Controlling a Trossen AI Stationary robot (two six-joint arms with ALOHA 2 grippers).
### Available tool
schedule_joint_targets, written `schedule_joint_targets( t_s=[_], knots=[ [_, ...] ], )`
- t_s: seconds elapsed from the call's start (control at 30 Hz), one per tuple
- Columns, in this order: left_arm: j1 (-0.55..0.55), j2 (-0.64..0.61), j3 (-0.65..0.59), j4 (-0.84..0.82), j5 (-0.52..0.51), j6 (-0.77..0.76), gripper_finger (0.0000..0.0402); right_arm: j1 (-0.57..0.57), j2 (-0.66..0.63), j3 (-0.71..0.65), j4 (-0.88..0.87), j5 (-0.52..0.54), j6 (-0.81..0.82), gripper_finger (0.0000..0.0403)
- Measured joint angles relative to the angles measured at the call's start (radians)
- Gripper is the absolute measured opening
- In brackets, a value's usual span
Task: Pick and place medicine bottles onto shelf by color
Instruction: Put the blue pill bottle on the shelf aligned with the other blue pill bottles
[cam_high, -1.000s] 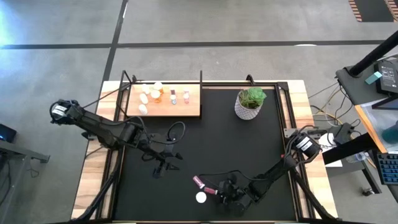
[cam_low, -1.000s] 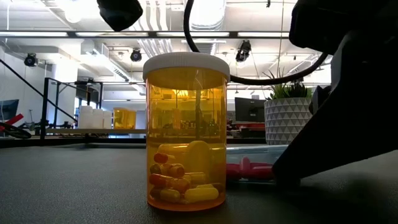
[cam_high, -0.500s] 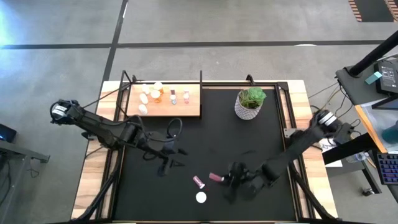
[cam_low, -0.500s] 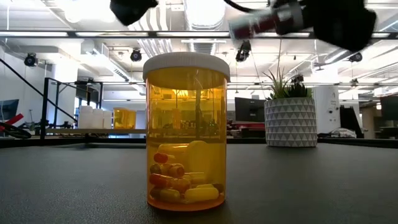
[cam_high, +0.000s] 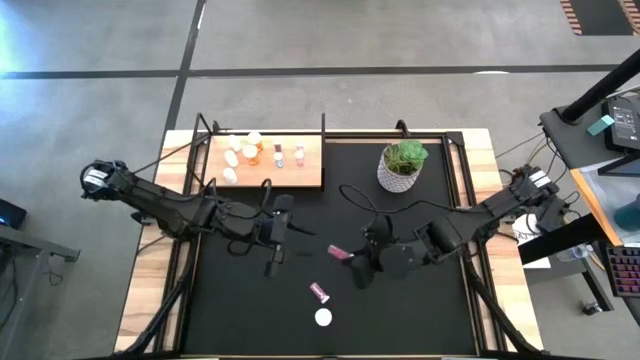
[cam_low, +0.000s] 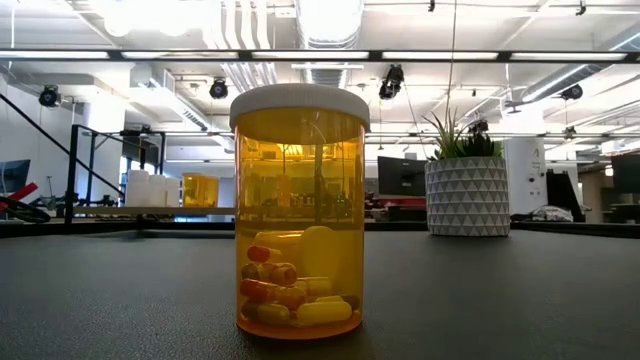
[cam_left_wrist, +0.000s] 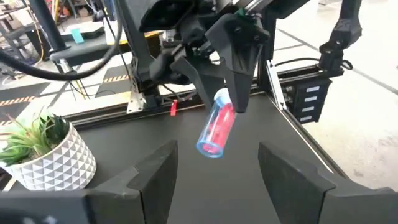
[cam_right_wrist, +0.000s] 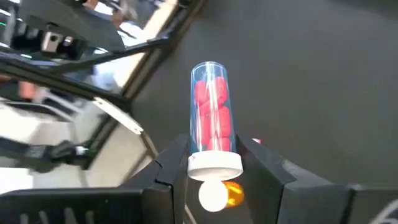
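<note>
I work in a large open robotics lab or industrial office. Past my black tabletop (cam_low: 520, 300) I see an exposed ceiling with ducts (cam_low: 325, 30), strip lights and hanging cameras (cam_low: 392, 82), with monitors (cam_low: 402, 175) on desks behind. From above, the floor (cam_high: 400, 40) is grey concrete with dark taped lines, and a cabled equipment stand (cam_high: 600, 130) sits beside my metal frame (cam_high: 260, 133).

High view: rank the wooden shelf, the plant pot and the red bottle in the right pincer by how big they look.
1. Wooden shelf, largest.
2. Plant pot.
3. Red bottle in the right pincer, smallest.
</note>
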Motion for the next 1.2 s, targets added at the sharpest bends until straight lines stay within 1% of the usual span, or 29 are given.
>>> schedule_joint_targets(
  t_s=[0.13, 0.23, 0.3, 0.37, 0.43, 0.5, 0.57, 0.67, 0.8, 1.0, 1.1, 1.2],
  knots=[
    [0.002, 0.0, 0.0, 0.014, -0.001, 0.002, 0.0206, -0.029, 0.09, 0.208, -0.3, -0.018, 0.0, 0.011],
    [0.003, 0.004, 0.0, 0.017, -0.001, 0.047, 0.0206, -0.052, 0.155, 0.346, -0.457, -0.024, -0.004, 0.0109],
    [0.003, 0.026, 0.0, 0.028, -0.002, 0.092, 0.0206, -0.064, 0.192, 0.425, -0.508, -0.031, -0.024, 0.0109],
    [0.003, 0.055, -0.001, 0.033, -0.002, 0.129, 0.0206, -0.08, 0.227, 0.497, -0.528, -0.059, -0.062, 0.0109],
    [0.002, 0.092, -0.001, 0.072, -0.011, 0.161, 0.0206, -0.091, 0.257, 0.56, -0.559, -0.084, -0.094, 0.0109],
    [0.001, 0.121, 0.001, 0.093, -0.065, 0.189, 0.0206, -0.102, 0.289, 0.622, -0.609, -0.095, -0.106, 0.0109],
    [-0.001, 0.149, 0.016, 0.117, -0.146, 0.209, 0.0206, -0.111, 0.316, 0.67, -0.663, -0.102, -0.104, 0.0109],
    [0.003, 0.175, 0.026, 0.131, -0.224, 0.212, 0.0206, -0.121, 0.347, 0.716, -0.743, -0.103, -0.092, 0.0109],
    [0.002, 0.197, 0.031, 0.19, -0.235, 0.23, 0.0206, -0.128, 0.374, 0.763, -0.74, -0.106, -0.109, 0.0109],
    [0.002, 0.225, 0.029, 0.2, -0.242, 0.228, 0.0204, -0.131, 0.384, 0.798, -0.734, -0.104, -0.128, 0.0109],
    [0.002, 0.225, 0.029, 0.208, -0.259, 0.226, 0.0191, -0.131, 0.384, 0.798, -0.736, -0.103, -0.13, 0.0109],
    [0.002, 0.223, 0.029, 0.221, -0.269, 0.225, 0.0169, -0.131, 0.384, 0.798, -0.742, -0.103, -0.13, 0.0109]
  ],
)
